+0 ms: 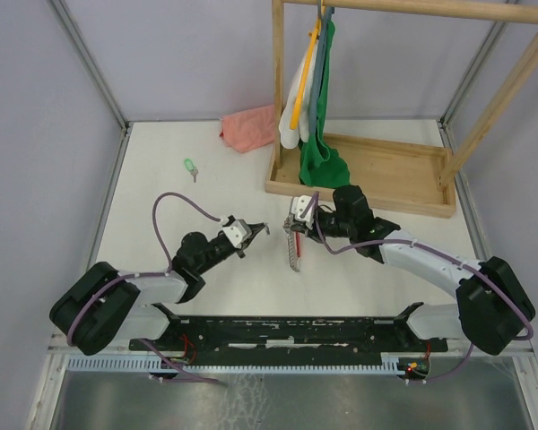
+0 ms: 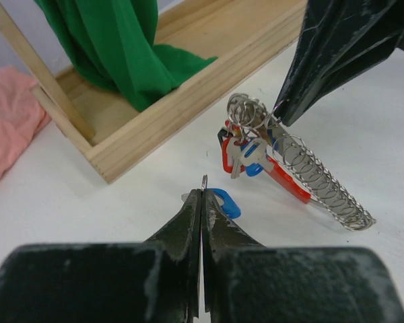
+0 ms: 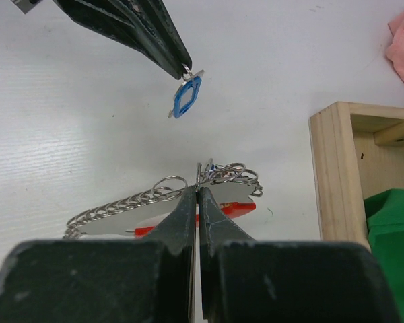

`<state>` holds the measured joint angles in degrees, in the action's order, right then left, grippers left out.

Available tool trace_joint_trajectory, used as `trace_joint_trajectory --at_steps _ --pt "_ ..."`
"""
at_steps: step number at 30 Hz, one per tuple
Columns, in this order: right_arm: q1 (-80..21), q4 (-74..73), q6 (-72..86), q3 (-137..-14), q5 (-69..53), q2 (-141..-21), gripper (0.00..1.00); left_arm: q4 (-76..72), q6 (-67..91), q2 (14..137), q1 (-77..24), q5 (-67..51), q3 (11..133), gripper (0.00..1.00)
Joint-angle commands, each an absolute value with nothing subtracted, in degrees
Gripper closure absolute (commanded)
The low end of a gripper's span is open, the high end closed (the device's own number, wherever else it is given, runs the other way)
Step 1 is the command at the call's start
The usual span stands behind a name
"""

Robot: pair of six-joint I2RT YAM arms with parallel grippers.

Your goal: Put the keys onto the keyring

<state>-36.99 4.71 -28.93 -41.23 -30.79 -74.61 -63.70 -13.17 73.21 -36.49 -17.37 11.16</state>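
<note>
Broadly, the counter (image 1: pixel 242 179) carries a wooden rack (image 1: pixel 421 170) at the back right, with a green cloth (image 1: pixel 321 166) draped into it and a pink cloth (image 1: pixel 249 128) just beside it. Both arms meet at mid-counter. The right claw (image 3: pixel 197 194) is clenched on the keyring (image 3: pixel 225 176) at its cluster of wire loops, raising that end while the chain strip and red strap trail down toward the counter. The left claw (image 2: pixel 202 195), near the ring but apart from it, is clenched on the blue key (image 3: pixel 186 95), pinching one end so the blue head hangs free. The green key (image 1: pixel 190 167) lies alone, well apart at the back left. The step in hand looks like threading the blue key. It probably goes best if the right claw keeps the ring steady while the left brings the key's hole to a loop's split end, then slides it along the coil rather than pushing straight in.
</note>
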Motion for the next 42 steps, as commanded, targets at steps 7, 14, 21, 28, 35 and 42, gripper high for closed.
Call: trace_joint_trajectory --at_steps 7,14,21,28,35,42 --pt "-37.7 9.2 -43.7 -40.4 -30.9 -75.6 0.99 -84.0 -24.9 79.6 -36.7 -30.5 8.8 0.97" --pt "-39.7 16.7 -48.3 -36.8 -28.4 -76.0 0.99 -75.3 -32.5 77.4 -36.7 -33.4 9.7 0.97" --pt "-42.2 20.9 -53.4 -32.7 -28.0 -74.3 0.99 -74.9 -34.2 77.4 -36.9 -34.2 9.1 0.97" --pt "-43.5 21.7 -54.5 -30.7 -29.1 -71.7 0.99 -73.4 -35.3 78.1 -38.2 -34.9 9.1 0.97" --pt "-43.7 22.7 -54.4 -30.2 -28.8 -72.3 0.99 -70.5 -36.6 79.8 -39.3 -33.9 9.9 0.97" --pt "-43.8 22.5 -54.0 -30.2 -29.9 -72.7 0.99 -71.0 -36.6 80.0 -39.5 -32.9 9.9 0.97"
